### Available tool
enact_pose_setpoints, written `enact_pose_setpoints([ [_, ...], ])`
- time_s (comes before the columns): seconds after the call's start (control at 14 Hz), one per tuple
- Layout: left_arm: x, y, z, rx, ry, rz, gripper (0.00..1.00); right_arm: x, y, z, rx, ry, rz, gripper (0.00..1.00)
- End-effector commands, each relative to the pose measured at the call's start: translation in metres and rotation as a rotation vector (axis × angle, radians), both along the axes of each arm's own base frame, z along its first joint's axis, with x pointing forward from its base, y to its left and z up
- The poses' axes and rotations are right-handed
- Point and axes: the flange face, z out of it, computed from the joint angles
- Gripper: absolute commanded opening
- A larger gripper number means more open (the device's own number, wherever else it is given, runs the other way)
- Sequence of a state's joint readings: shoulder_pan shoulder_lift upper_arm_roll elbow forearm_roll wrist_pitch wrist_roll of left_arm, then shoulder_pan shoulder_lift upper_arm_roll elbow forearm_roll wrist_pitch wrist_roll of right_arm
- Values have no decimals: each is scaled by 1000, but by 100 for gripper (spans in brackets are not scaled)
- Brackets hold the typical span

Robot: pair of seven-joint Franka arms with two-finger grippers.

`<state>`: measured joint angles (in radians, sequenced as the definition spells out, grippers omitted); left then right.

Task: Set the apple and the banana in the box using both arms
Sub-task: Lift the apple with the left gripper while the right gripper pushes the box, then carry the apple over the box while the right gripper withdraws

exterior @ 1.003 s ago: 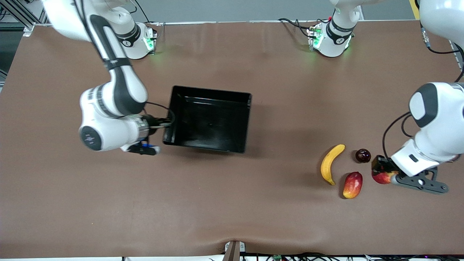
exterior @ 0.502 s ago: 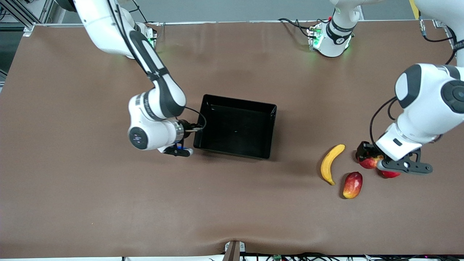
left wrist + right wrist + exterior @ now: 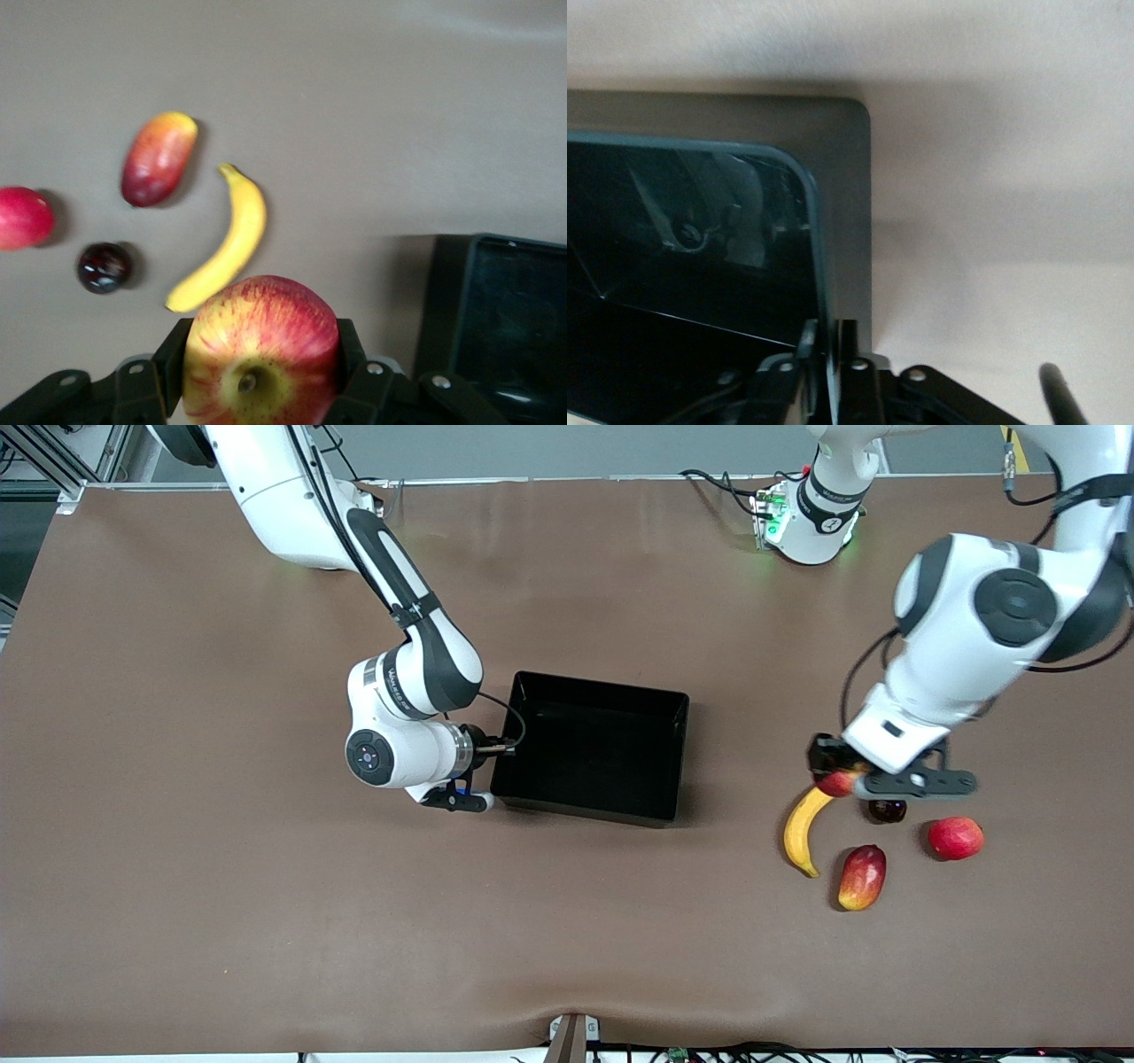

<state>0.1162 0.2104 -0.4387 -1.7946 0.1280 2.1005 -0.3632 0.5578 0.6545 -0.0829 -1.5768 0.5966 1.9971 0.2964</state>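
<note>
Left gripper (image 3: 840,776) clamped on the apple (image 3: 836,783) — right gripper (image 3: 496,749) at the box (image 3: 592,746) wall.

Held in the air, the apple hangs over the banana's (image 3: 802,827) upper end; in the left wrist view its stem dimple shows between the fingers (image 3: 359,372). Banana, a mango (image 3: 862,877), a plain red fruit (image 3: 955,838) and a dark round fruit (image 3: 887,810) lie on the brown surface (image 3: 266,921) toward the left arm's end. Right gripper's fingers (image 3: 843,341) straddle the box's end wall toward the right arm — whether they pinch it I cannot tell. No legible writing.
</note>
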Motion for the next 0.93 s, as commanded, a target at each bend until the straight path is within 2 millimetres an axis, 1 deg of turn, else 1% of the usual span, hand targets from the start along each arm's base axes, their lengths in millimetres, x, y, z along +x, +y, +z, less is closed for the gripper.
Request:
enact_pose_setpoints([
  [0.0,-23,-36,-7,2,-1,14,0,10,-4,17,26,3,-25,100],
  [0.07,-29,-48,-10,-4,4,6,0,11,-16,19,24,42,-26,100],
  [0.14,-35,-61,-19,-7,21,2,0,18,-29,44,42,65,-17,100],
  [0.21,-43,-82,-26,-9,35,-6,0,24,-41,62,42,93,-3,100],
  [0.29,-51,-98,-32,-12,45,0,0,31,-53,78,50,117,7,100],
  [0.43,-64,-132,-50,-7,49,23,0,47,-85,106,55,144,10,100],
  [0.57,-80,-170,-73,9,36,51,0,55,-112,129,-31,145,54,100],
  [0.64,-85,-185,-85,18,26,62,0,60,-123,139,-85,128,74,100],
  [0.72,-89,-196,-98,31,20,73,0,67,-139,145,-135,99,71,100],
  [0.79,-93,-206,-109,36,12,74,0,74,-160,153,-149,84,45,100],
  [0.86,-99,-217,-122,37,12,75,0,82,-187,161,-142,72,9,100],
])
